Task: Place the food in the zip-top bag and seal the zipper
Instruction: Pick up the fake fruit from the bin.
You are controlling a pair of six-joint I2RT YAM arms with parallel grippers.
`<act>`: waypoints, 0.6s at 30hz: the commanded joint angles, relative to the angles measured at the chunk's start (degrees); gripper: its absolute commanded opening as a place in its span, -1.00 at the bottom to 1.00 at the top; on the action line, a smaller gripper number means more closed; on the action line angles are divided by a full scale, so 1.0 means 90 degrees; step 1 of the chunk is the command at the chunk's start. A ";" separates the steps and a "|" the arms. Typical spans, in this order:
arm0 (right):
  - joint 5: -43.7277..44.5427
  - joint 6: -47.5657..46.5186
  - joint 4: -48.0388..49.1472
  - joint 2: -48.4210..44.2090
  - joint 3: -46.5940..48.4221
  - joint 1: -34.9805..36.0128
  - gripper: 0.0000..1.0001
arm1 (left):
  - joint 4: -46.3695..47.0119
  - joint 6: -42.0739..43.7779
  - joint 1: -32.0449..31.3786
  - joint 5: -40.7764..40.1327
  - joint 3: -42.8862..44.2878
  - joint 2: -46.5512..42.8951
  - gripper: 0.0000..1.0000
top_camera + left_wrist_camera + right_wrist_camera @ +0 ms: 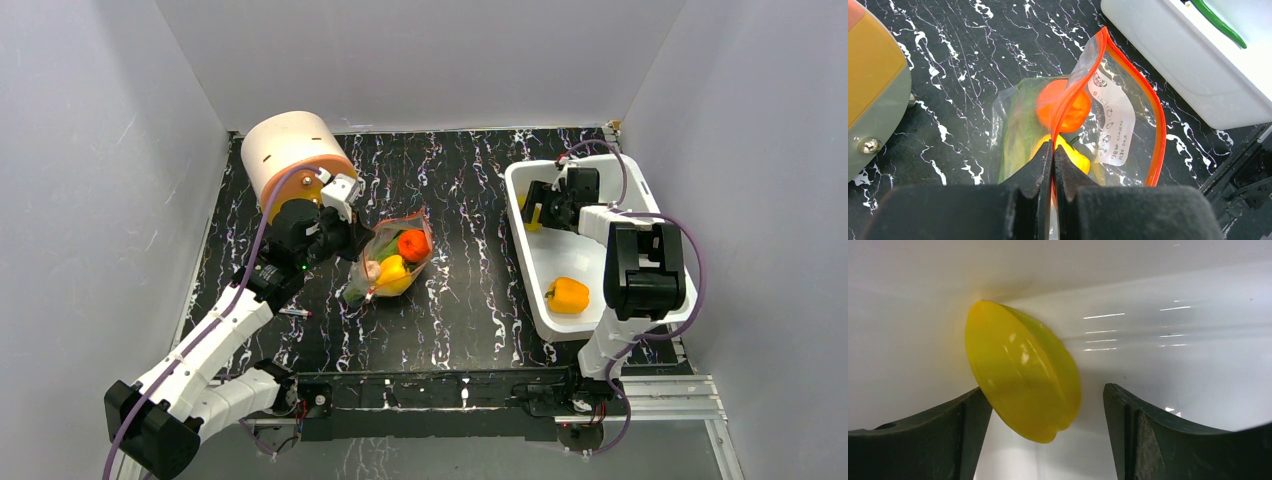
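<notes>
**Bag** (396, 256): laid on the black table (470, 310), left of centre, mouth held up. A tomato (414, 244), a yellow pepper (392, 272) and something green were seen inside.

**Left gripper** (1053, 150): clamped flat on the zipper (1108, 75) at the left side of the mouth. The rest of the mouth was left gaping.

**Right gripper** (1043, 405): lowered into the far left corner of the tub (640, 185), jaws spread wide about a yellow starfruit (1023, 370). One finger was set against the fruit and the other stood apart from it. The fruit was pressed to the tub wall.

**Also in the tub:** a second pepper (567, 294) near the near end and a green pod (1220, 22).

**Obstructions:** a drum (293, 150) lay just behind the left gripper, at the far left.

**Open room:** bare table was left between bag and tub. The table was closed in by grey walls on three sides.
</notes>
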 commanded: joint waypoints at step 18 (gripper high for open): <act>0.1258 0.0735 0.0088 -0.1410 -0.0568 -0.0025 -0.05 | 0.0067 0.0107 -0.0018 0.0002 -0.0049 -0.0205 -1.00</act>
